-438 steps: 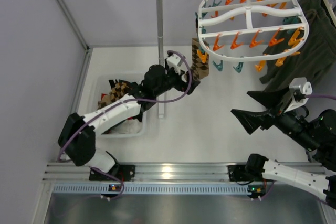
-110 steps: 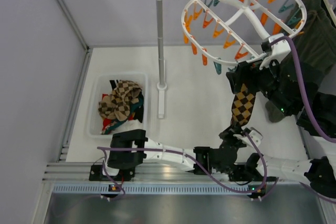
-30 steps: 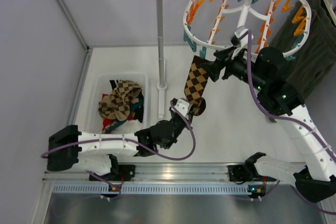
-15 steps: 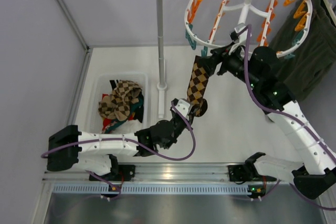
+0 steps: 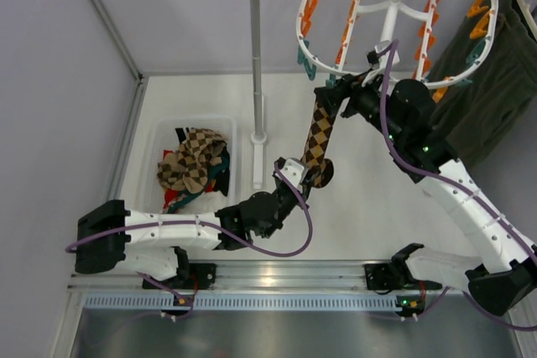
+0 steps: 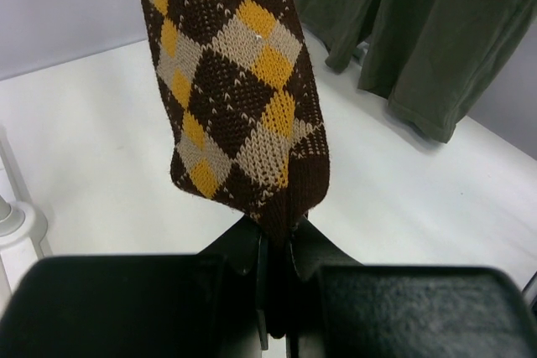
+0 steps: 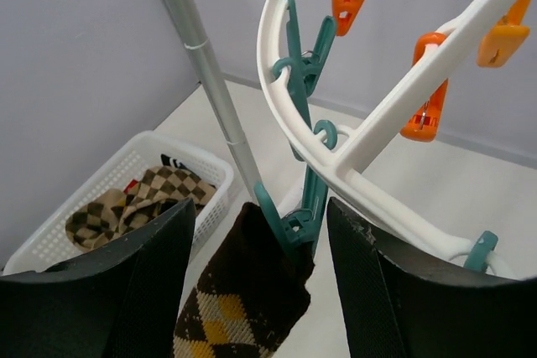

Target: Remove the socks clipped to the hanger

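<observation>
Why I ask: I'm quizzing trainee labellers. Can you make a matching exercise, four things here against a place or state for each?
1. argyle sock
2. left gripper
3. right gripper
4. white basket

A. open, straddling the teal clip
B. holds a heap of socks
C. shut on the sock's lower end
D. hangs from the teal clip

Pairs: 1-D, 2-C, 3-A, 4-B.

Likely a robotics lab cell: plain grey partition walls (image 5: 59, 81), white tabletop (image 5: 361, 207), aluminium mounting rail (image 5: 277, 275) along its edge.
</observation>
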{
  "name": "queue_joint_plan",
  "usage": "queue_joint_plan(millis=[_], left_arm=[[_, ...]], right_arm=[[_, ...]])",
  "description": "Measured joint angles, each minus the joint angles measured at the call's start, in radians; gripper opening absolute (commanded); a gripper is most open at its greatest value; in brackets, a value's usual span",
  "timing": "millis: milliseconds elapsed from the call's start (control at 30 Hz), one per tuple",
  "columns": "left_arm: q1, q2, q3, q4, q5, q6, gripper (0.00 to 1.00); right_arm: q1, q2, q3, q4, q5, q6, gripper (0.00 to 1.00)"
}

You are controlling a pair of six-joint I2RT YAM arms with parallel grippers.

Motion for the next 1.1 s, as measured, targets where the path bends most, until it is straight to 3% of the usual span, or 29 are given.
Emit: queue_joint_plan(millis=[467, 667, 867, 1100], left_arm=[[0.000, 0.000, 0.000, 0.000, 0.035, -0.018, 0.00], [0.000, 0.000, 0.000, 0.000, 0.044, -0.028, 0.00], [0.000, 0.000, 0.000, 0.000, 0.056, -0.040, 0.00], [-0.007, 0.000, 0.000, 0.000, 0.072, -0.043, 0.00]], right_arm=[[0.013, -0.009, -0.055, 0.064, 0.125, 0.007, 0.67], [0.013, 0.001, -0.055, 0.089, 0.113, 0.016, 0.61], [0.013, 0.028, -0.056, 0.135, 0.111, 0.045, 0.50], [0.013, 0.035, -0.058, 0.191, 0.113, 0.093, 0.19]])
